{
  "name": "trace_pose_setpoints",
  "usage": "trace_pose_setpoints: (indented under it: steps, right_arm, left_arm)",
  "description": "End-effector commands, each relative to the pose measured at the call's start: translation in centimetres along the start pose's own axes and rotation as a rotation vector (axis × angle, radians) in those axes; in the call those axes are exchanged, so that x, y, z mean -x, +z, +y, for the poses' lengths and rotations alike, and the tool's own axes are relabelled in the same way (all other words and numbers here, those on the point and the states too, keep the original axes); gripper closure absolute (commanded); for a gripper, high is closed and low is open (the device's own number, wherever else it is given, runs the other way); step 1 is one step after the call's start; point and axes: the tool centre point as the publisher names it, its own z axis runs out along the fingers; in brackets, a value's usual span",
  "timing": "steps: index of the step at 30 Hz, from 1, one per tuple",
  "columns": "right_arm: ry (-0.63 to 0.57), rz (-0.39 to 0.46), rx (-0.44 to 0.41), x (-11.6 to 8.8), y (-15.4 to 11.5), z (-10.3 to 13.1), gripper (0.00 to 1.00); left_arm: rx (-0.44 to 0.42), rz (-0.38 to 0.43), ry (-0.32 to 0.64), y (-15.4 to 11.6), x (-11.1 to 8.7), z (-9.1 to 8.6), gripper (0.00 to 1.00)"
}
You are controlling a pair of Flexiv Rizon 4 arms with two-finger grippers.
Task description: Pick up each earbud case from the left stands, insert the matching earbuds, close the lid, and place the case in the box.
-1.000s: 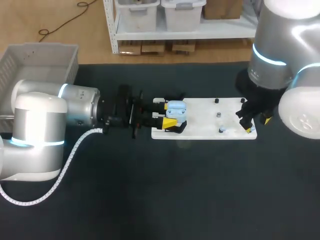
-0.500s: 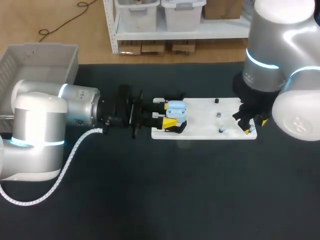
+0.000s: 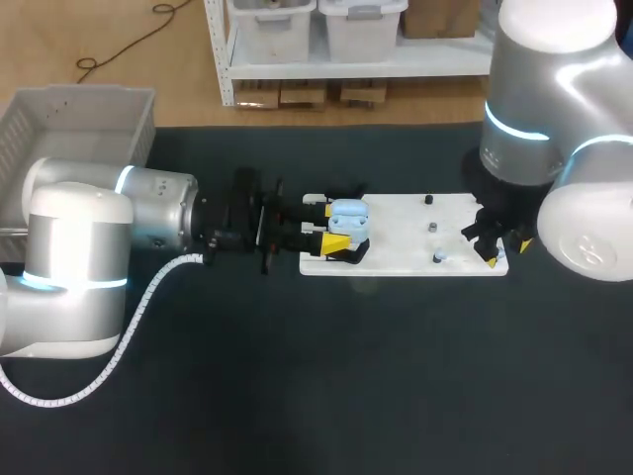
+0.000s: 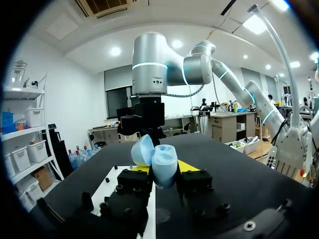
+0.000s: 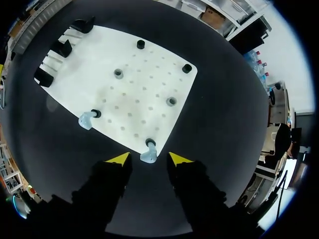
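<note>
The left end effector (image 3: 327,224) is pinched on the open earbud case (image 4: 162,159), which is held over the left end of the white board (image 5: 144,94) with its lid tipped back. The right end effector (image 5: 148,159) is spread. Its yellow tips are set either side of a pale blue earbud (image 5: 147,156) at the board's near right corner, and no contact is seen. A second earbud (image 5: 85,120) lies further left along the same edge. The box (image 3: 89,114) stands well apart at the far left.

The earbud is judged small, rounded and glossy, so it could be squeezed out sideways if the fingers close off-centre. It could also be knocked over the board's edge onto the dark matt counter (image 3: 297,396). It stands in the top of a short black peg (image 5: 149,143), on which a fingertip could catch. The case's smooth, curved plastic shell could be turned in the grip when an earbud is pressed in, or its hinged lid could be nudged shut.

The board is flat, matt and dotted with rows of small holes.
</note>
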Motion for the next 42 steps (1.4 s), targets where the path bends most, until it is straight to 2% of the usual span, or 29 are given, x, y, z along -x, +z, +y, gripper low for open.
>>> trace_pose_setpoints:
  steps: [1,16,27,30,37,42]
  right_arm:
    - [0.003,-0.006,-0.003,-0.07,0.20,0.01,0.56]
    - [-0.002,-0.004,-0.015,0.18,0.74,-0.12,0.64]
    - [-0.002,0.001,-0.020,0.14,1.03,-0.21,0.65]
    - [-0.003,0.000,-0.022,0.14,1.03,-0.20,0.73]
    - [-0.007,0.003,-0.026,0.19,1.04,-0.10,0.75]
    - [-0.011,0.006,-0.030,0.23,1.08,0.02,0.95]
  left_arm:
    - [-0.003,-0.001,0.001,-0.02,-0.06,0.08,1.00]
    - [-0.003,-0.001,0.001,-0.02,-0.06,0.08,1.00]
    - [-0.003,-0.001,0.001,-0.02,-0.06,0.08,1.00]
    - [-0.003,-0.001,0.001,-0.02,-0.06,0.08,1.00]
    - [-0.003,-0.001,0.001,-0.02,-0.06,0.08,1.00]
    - [-0.003,-0.001,0.001,-0.02,-0.06,0.08,1.00]
